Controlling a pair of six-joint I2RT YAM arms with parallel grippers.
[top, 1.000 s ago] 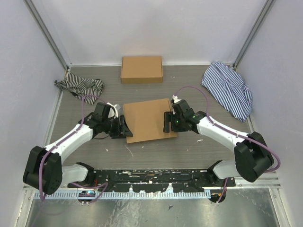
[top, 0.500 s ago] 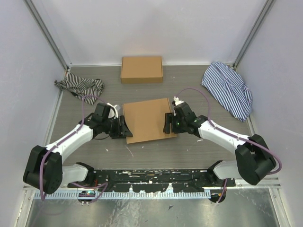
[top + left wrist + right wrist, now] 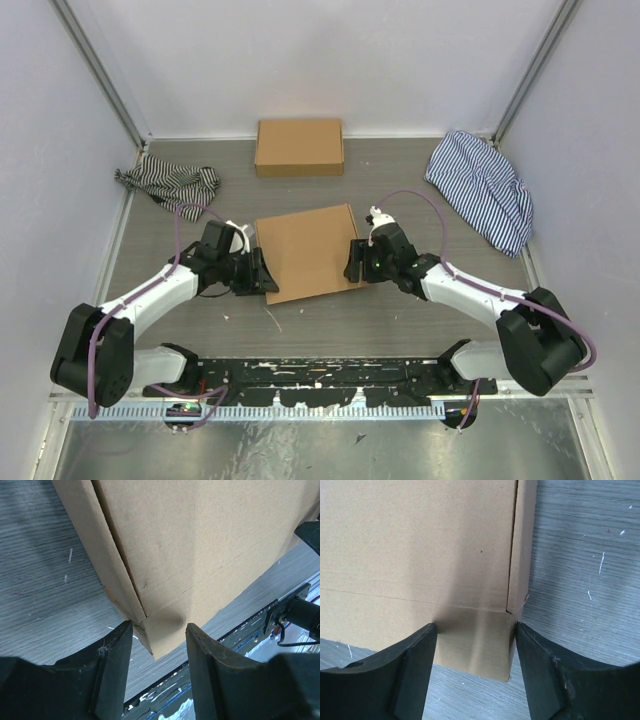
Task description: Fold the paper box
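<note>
1. Small change over the last second: both grippers creep inward, and the box [image 3: 308, 252] ends up nudged a bit to the left and turned slightly.
2. Left gripper [image 3: 264, 272]: its fingers [image 3: 112, 655] are apart, a hair narrower than a second ago. The box's near corner pokes into the gap between them. No pinch that I can see.
3. Right gripper [image 3: 351, 262]: same deal. Its fingers [image 3: 412, 655] are apart and drifting closer. The box's other near corner sits in the gap, just inside one finger, and the cardboard runs on past the other finger.
4. So the box lies flat on the table between the two sets of fingertips, one near corner in each gap. A strip past a crease sticks out along its near edge.
5. My read: this is lining up and squaring the box, not folding yet. That near strip looks like the next thing to fold, and neither gripper has hold of it.
</note>
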